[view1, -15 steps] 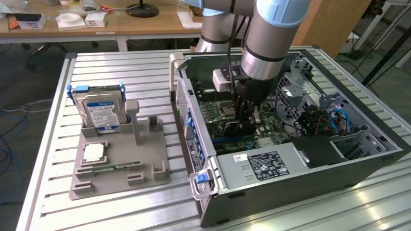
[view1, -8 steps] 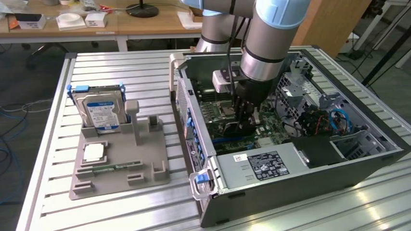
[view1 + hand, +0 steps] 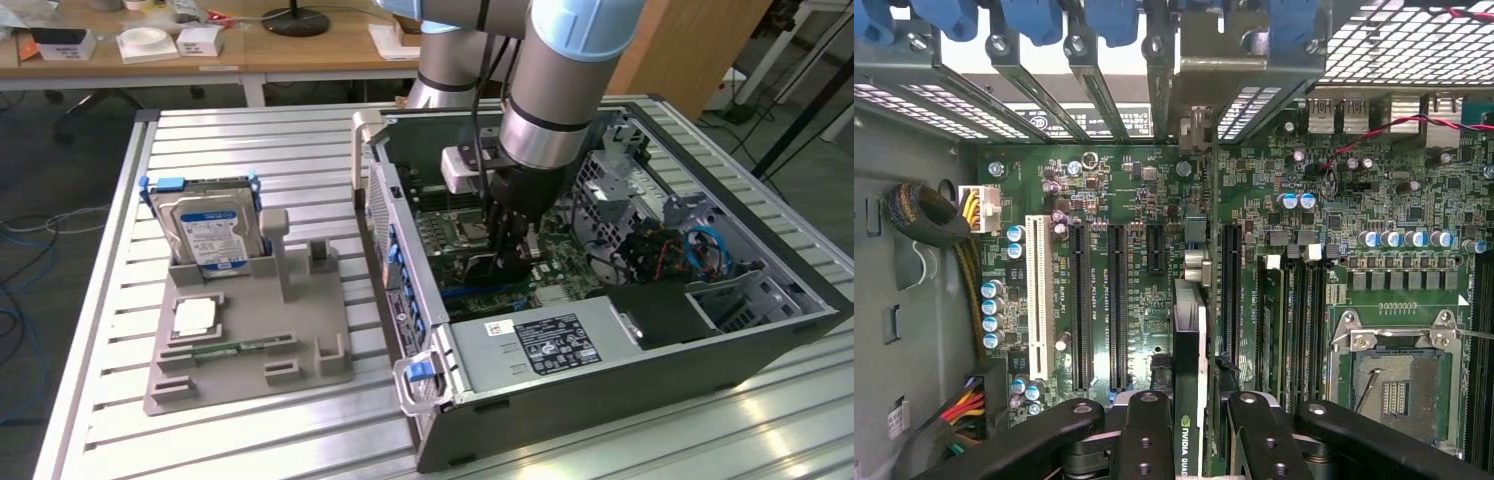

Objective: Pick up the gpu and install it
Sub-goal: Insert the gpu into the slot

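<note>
While over the motherboard (image 3: 1124, 300), gpu (image 3: 1189, 380) edge-on, pinched between gripper (image 3: 1189, 425) fingers.

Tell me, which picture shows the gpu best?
The wrist view: the gpu stands edge-on between the pincer fingers, above the motherboard slots. In the exterior view the arm hides most of it.

Tight room around the fingers (image 3: 1154, 440) inside the computer case (image 3: 747, 345).
Bracket bars (image 3: 1079, 75) block ahead; empty slots (image 3: 1116, 300) lie just beside, memory sticks (image 3: 1309, 320) opposite.
</note>
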{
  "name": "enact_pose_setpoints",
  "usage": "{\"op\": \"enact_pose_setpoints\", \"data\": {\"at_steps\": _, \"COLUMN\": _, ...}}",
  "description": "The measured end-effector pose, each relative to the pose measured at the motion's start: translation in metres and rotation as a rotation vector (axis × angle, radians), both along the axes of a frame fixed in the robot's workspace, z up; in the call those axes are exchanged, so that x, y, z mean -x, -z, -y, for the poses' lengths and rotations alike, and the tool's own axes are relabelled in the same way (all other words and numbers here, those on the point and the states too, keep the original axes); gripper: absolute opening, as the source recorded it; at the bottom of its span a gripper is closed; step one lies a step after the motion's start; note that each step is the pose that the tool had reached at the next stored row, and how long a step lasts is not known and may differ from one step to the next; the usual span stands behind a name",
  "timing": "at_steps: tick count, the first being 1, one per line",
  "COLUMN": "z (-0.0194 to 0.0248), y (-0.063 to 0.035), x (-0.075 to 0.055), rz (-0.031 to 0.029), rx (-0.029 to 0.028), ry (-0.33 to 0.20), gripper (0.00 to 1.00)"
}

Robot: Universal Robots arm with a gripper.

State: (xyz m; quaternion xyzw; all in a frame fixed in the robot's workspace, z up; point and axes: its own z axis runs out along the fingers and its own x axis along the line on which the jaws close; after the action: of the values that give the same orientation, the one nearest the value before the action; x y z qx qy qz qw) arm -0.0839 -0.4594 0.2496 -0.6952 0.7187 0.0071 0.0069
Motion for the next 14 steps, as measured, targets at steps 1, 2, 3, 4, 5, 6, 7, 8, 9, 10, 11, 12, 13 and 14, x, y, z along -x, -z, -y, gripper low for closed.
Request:
{"op": "enact_pose_setpoints", "data": {"at_steps": 1, "z": 0.0, "y": 0.0, "x": 0.0, "rz": 0.0, "rx": 0.0, "ry": 0.0, "gripper": 0.26}}
{"op": "enact_pose_setpoints", "data": {"at_steps": 2, "z": 0.0, "y": 0.0, "x": 0.0, "rz": 0.0, "rx": 0.0, "ry": 0.0, "gripper": 0.26}}
{"op": "enact_pose_setpoints", "data": {"at_steps": 3, "z": 0.0, "y": 0.0, "x": 0.0, "rz": 0.0, "rx": 0.0, "ry": 0.0, "gripper": 0.26}}
{"op": "enact_pose_setpoints", "data": {"at_steps": 4, "z": 0.0, "y": 0.0, "x": 0.0, "rz": 0.0, "rx": 0.0, "ry": 0.0, "gripper": 0.26}}
{"op": "enact_pose_setpoints", "data": {"at_steps": 5, "z": 0.0, "y": 0.0, "x": 0.0, "rz": 0.0, "rx": -0.0001, "ry": 0.0, "gripper": 0.26}}
{"op": "enact_pose_setpoints", "data": {"at_steps": 6, "z": 0.0, "y": 0.0, "x": 0.0, "rz": 0.0002, "rx": 0.0, "ry": 0.0, "gripper": 0.26}}
{"op": "enact_pose_setpoints", "data": {"at_steps": 7, "z": 0.0, "y": 0.0, "x": 0.0, "rz": 0.0007, "rx": 0.0, "ry": 0.0, "gripper": 0.26}}
{"op": "enact_pose_setpoints", "data": {"at_steps": 8, "z": 0.0, "y": 0.0, "x": -0.0001, "rz": 0.0011, "rx": 0.0, "ry": 0.0, "gripper": 0.26}}
{"op": "enact_pose_setpoints", "data": {"at_steps": 9, "z": 0.0, "y": 0.0001, "x": 0.0, "rz": 0.0018, "rx": -0.0001, "ry": 0.0, "gripper": 0.26}}
{"op": "enact_pose_setpoints", "data": {"at_steps": 10, "z": 0.0, "y": 0.0001, "x": 0.0, "rz": 0.0023, "rx": -0.0001, "ry": 0.0, "gripper": 0.26}}
{"op": "enact_pose_setpoints", "data": {"at_steps": 11, "z": 0.0, "y": 0.0001, "x": 0.0, "rz": 0.0031, "rx": -0.0001, "ry": 0.0, "gripper": 0.26}}
{"op": "enact_pose_setpoints", "data": {"at_steps": 12, "z": 0.0, "y": 0.0, "x": 0.0001, "rz": 0.0047, "rx": -0.0001, "ry": 0.0, "gripper": 0.26}}
{"op": "enact_pose_setpoints", "data": {"at_steps": 13, "z": 0.0, "y": -0.0002, "x": 0.0002, "rz": 0.008, "rx": -0.0001, "ry": 0.0, "gripper": 0.26}}
{"op": "enact_pose_setpoints", "data": {"at_steps": 14, "z": 0.0, "y": -0.0005, "x": 0.0002, "rz": 0.0105, "rx": -0.0002, "ry": 0.0, "gripper": 0.26}}
